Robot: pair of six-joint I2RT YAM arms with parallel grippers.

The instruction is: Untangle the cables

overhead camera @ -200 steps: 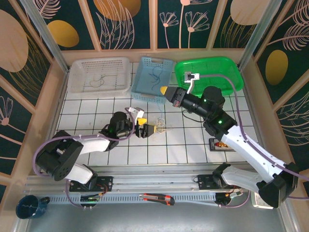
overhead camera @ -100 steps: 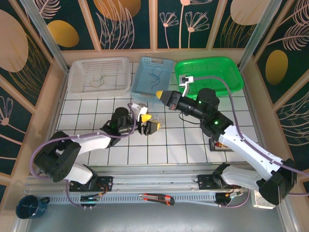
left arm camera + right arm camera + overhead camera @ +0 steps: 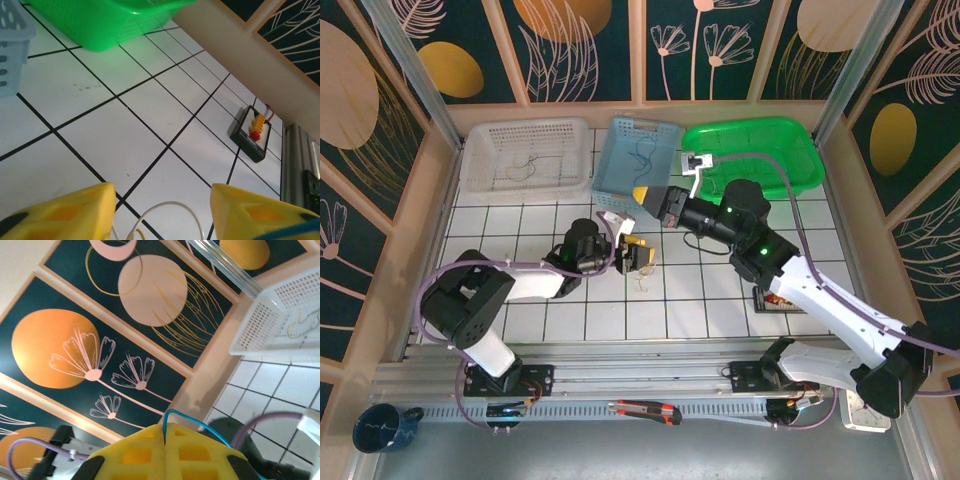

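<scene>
The cables (image 3: 642, 279) lie as a small pale tangle on the tiled table, just right of my left gripper (image 3: 638, 254). In the left wrist view a white cable loop (image 3: 172, 205) with a yellowish strand lies on the tile between the yellow fingers (image 3: 65, 212) of my left gripper (image 3: 162, 200), which stand apart and open. A blue cable (image 3: 287, 229) crosses the right finger. My right gripper (image 3: 642, 194) hovers above the tangle near the blue basket. Its jaws are shut on a blue cable (image 3: 192, 416) that arcs out of the seam of my right gripper (image 3: 164, 429).
At the back stand a white basket (image 3: 480, 165), a blue basket (image 3: 620, 165) and a green basket (image 3: 790, 145); the white and blue ones hold loose wires. A small black device (image 3: 778, 300) lies on the tiles at the right. A cutter (image 3: 645, 410) rests on the front rail.
My left gripper has reached farther right over the tangle and its jaws have narrowed. My right gripper has moved left with the blue cable pinched in it.
</scene>
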